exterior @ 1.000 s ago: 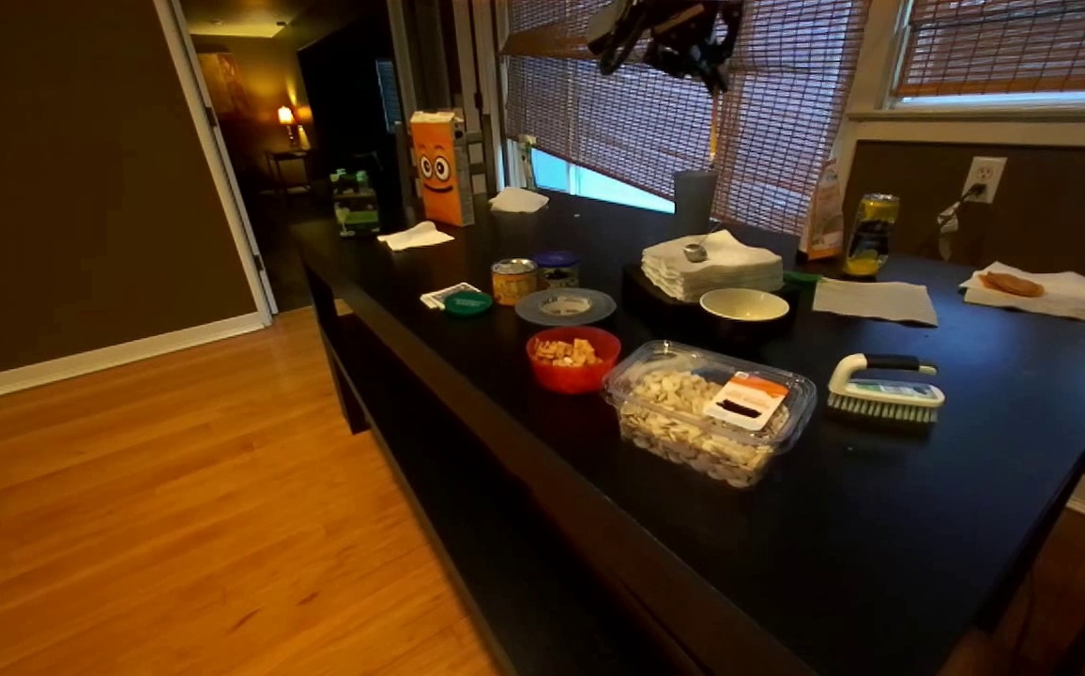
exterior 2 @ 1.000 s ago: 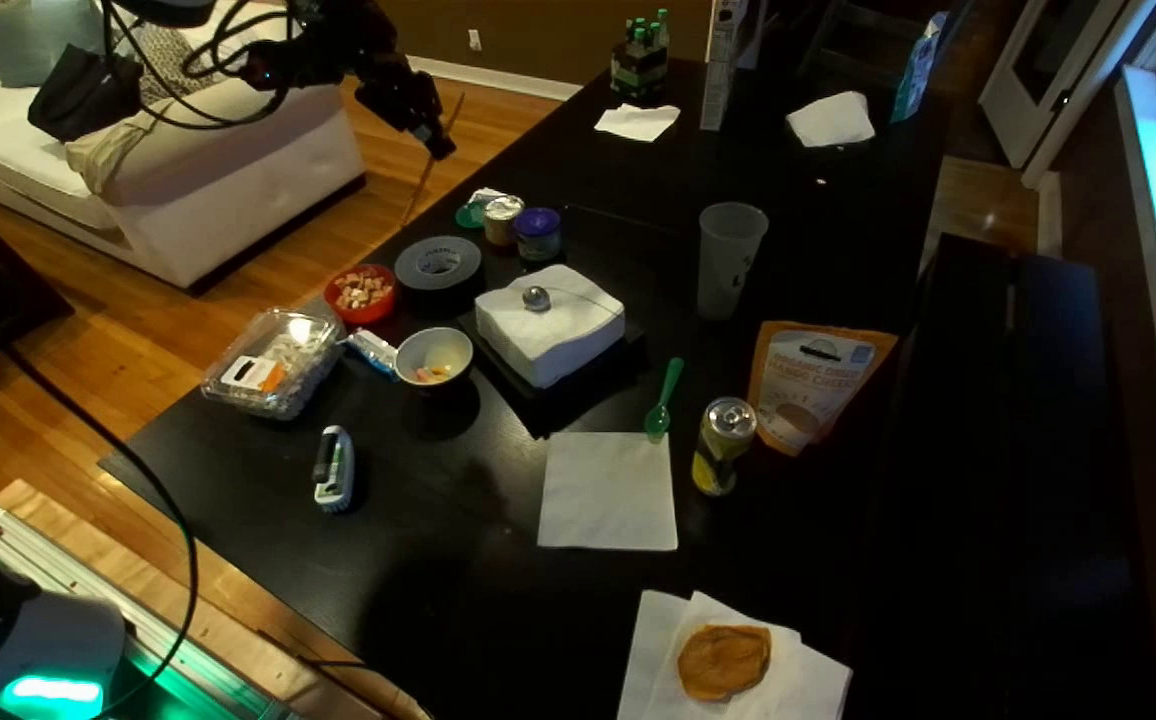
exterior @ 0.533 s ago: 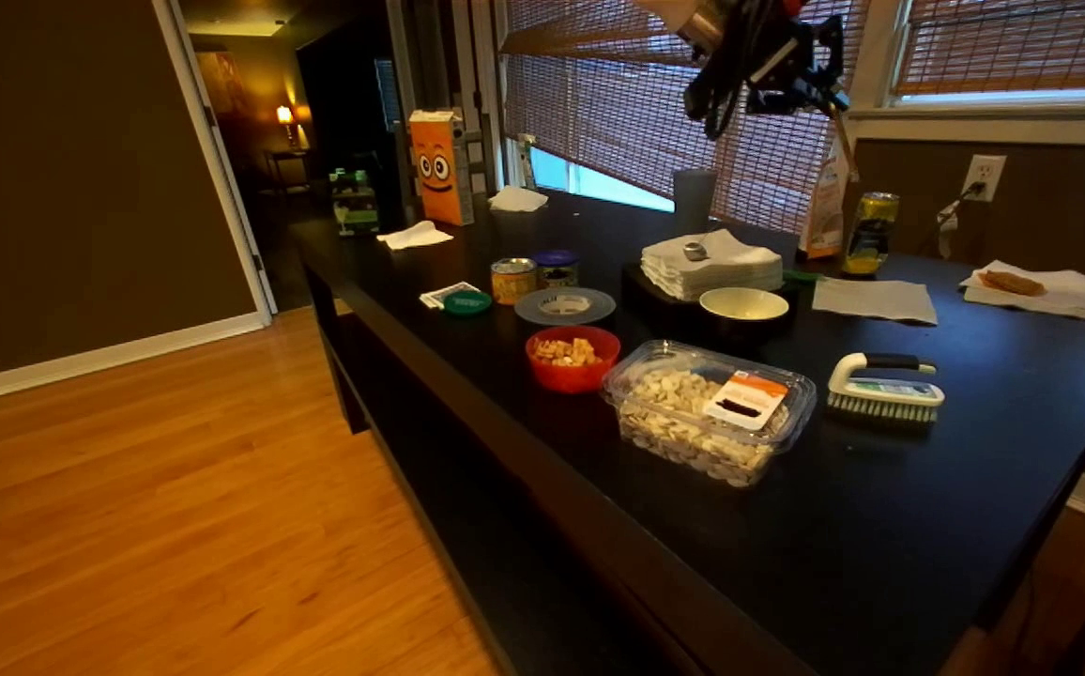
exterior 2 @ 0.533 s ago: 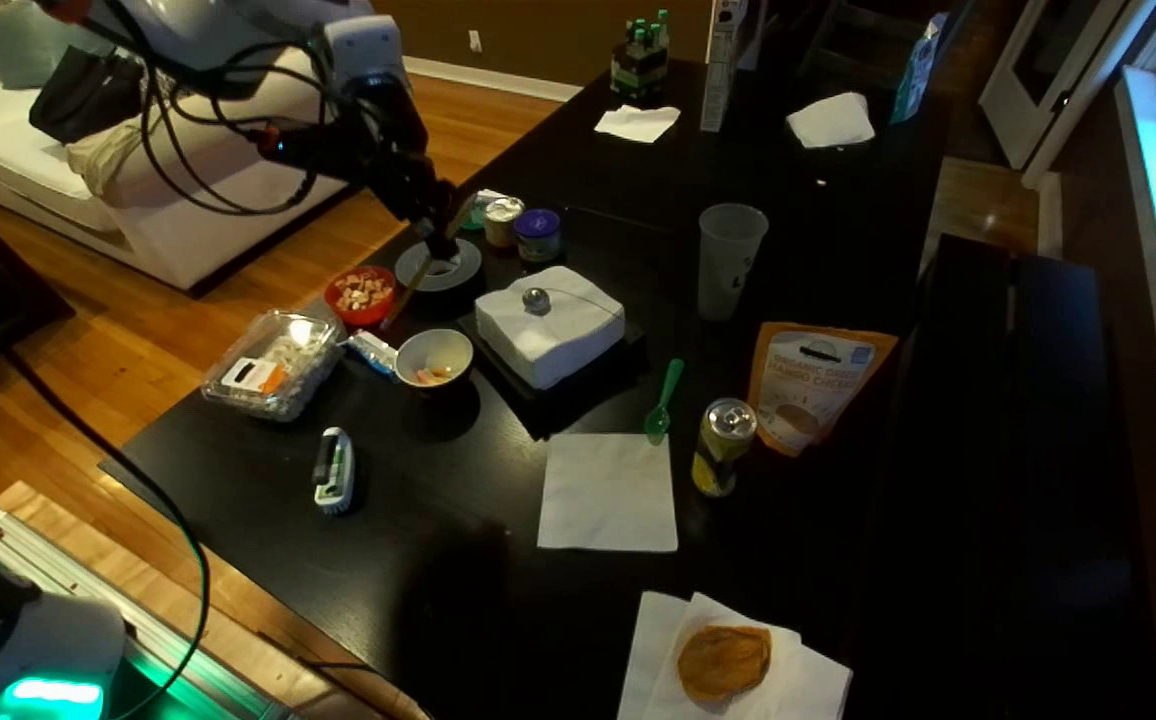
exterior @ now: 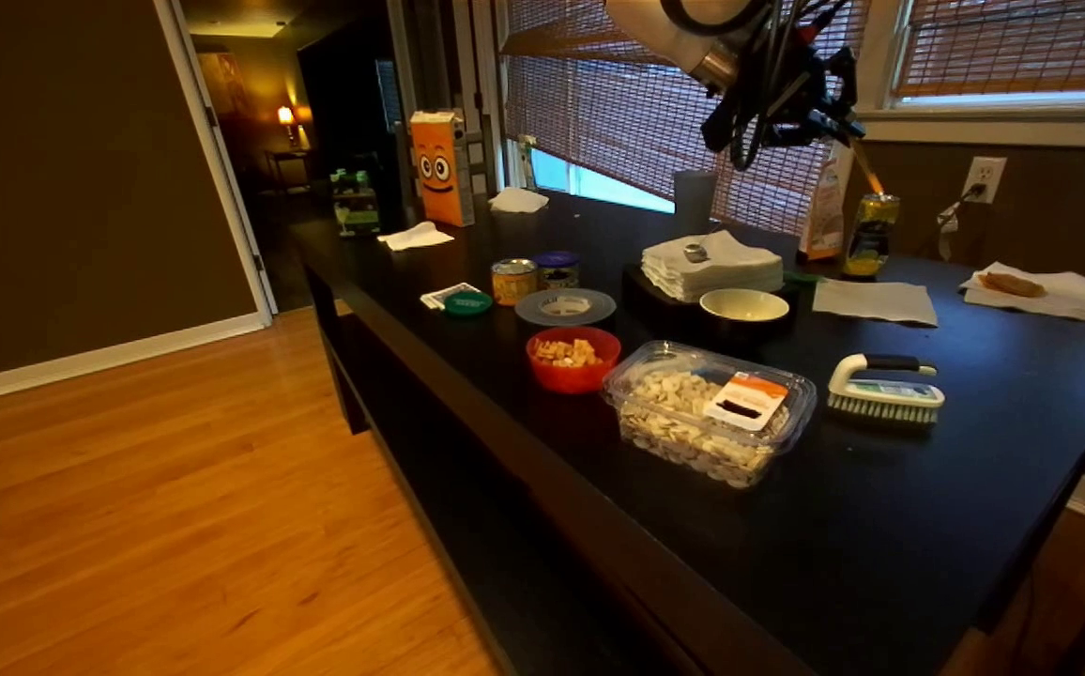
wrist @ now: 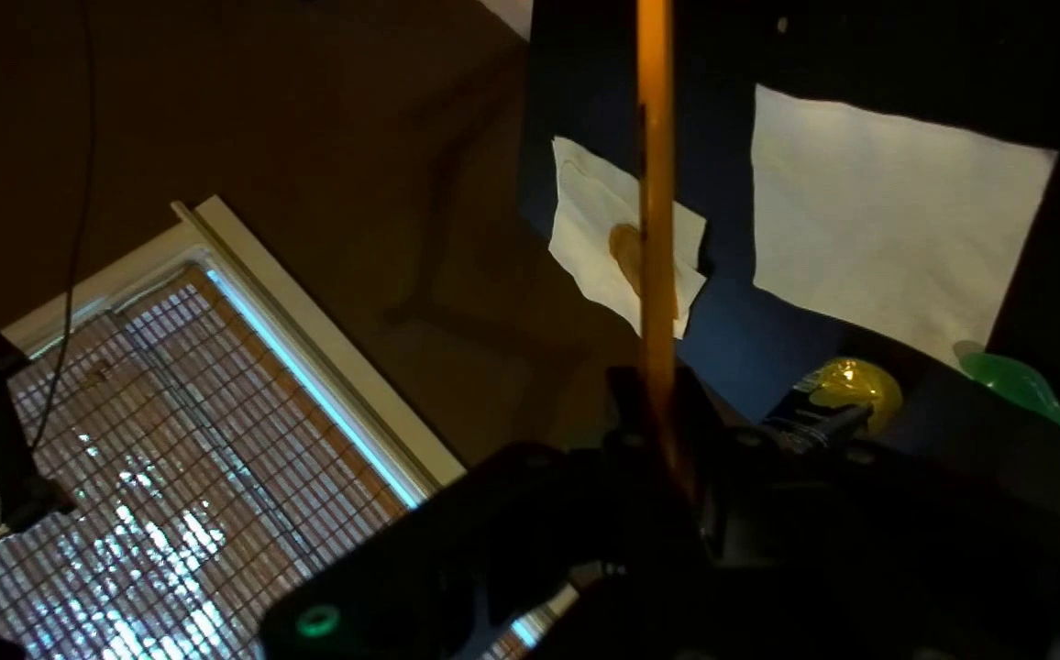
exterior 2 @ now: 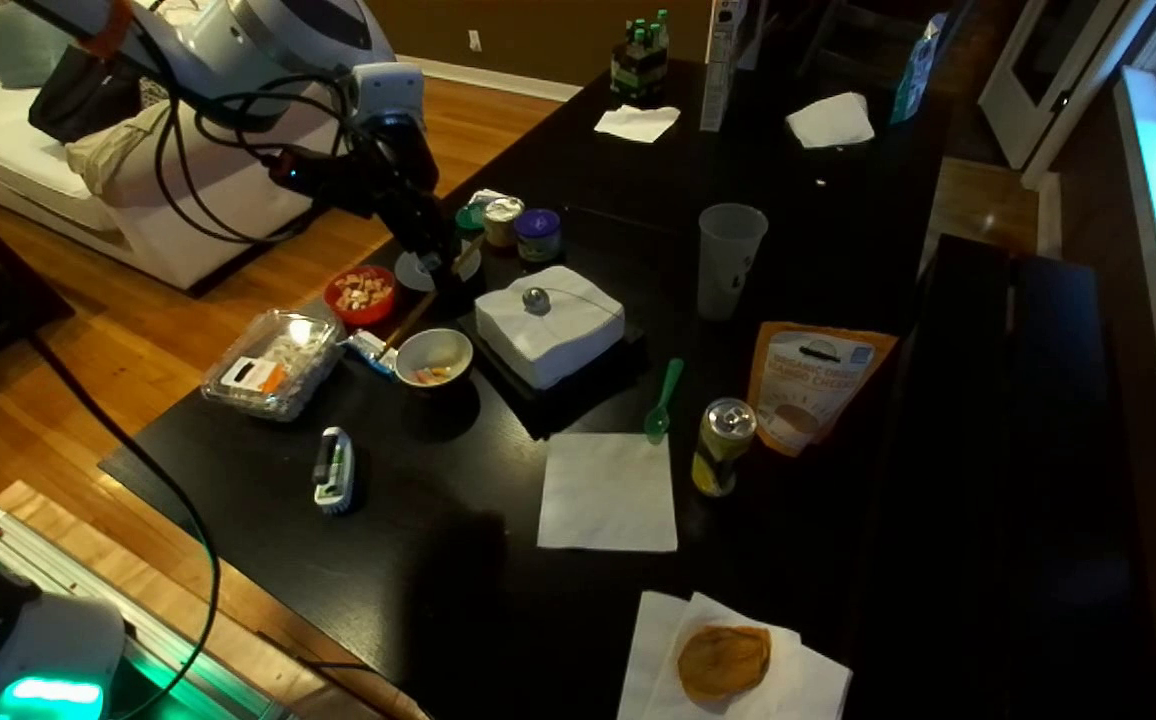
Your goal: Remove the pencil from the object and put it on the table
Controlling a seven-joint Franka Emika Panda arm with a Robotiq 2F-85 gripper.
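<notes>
Tan pencil (wrist: pixel 656 229) sits clamped in your gripper (wrist: pixel 660 396), its removal seemingly done, and slants down above the dark table (exterior: pixel 880 526). Lift its low end wide of the white bowl (exterior 2: pixel 438 343) (the gap between them is hard to judge), level it, then lower it slowly and release only once it lies flat between the scrub brush (exterior 2: pixel 335 470) and, farther out, the square napkin (exterior 2: pixel 608 490).

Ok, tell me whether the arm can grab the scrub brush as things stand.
Probably not yet: the gripper is closed on the pencil, which would likely have to be set down first. Nothing lies on the scrub brush, so the way looks free after that.
</notes>
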